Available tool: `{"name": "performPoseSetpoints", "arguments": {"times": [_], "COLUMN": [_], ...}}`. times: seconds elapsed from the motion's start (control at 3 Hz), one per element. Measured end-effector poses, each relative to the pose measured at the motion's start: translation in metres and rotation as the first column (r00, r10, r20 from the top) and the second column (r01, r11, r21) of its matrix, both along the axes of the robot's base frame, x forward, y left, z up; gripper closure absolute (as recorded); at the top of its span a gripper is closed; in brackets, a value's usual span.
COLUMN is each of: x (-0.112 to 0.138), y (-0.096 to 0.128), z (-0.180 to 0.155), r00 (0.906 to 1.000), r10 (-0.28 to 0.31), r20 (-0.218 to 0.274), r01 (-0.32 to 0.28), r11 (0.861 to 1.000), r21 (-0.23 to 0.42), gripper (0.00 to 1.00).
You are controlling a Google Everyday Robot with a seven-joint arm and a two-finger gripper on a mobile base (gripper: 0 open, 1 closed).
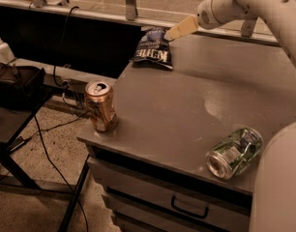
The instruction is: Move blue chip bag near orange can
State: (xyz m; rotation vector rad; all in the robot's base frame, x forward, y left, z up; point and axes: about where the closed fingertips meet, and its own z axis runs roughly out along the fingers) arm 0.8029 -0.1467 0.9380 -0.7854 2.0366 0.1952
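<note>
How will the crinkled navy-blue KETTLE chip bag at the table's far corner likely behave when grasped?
The crinkled navy-blue chip bag looks soft, so it will probably crumple and sag rather than hold its shape. It lies flat, so rolling seems unlikely, though its film may slip. The gripper hovers just above its top right corner.

The small crinkled dark blue chip bag (153,52) has white letters on it. The shiny copper-orange metal can (100,106) has a silver top. The crushed can lying on its side (234,152) is green and silver, with a silver end. The flat metal table top (186,100) is plain grey with a pale shine in the middle. The smooth round robot arm (244,4) is white. Its cream-yellow gripper (176,31) hangs just above the bag's top right corner. The speckled floor (46,197) is tan with little dark dots, and thin black cables (45,148) cross it.
</note>
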Motion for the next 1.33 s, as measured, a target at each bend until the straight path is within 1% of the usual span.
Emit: {"name": "performPoseSetpoints", "arguments": {"times": [0.33,0.67,1.0,1.33], "x": [0.011,0.018,0.017,0.011], "y": [0.024,0.042,0.059,0.072], "z": [-0.025,-0.050,-0.068,-0.080], "r00": [0.9991,0.9966,0.9917,0.9856], "r10": [0.030,0.057,0.090,0.120], "r20": [-0.029,-0.060,-0.092,-0.120], "r01": [-0.029,-0.053,-0.088,-0.119], "r11": [0.999,0.997,0.996,0.993], "r21": [0.044,0.055,0.029,0.011], "gripper": [0.00,0.00,0.13,0.36]}}
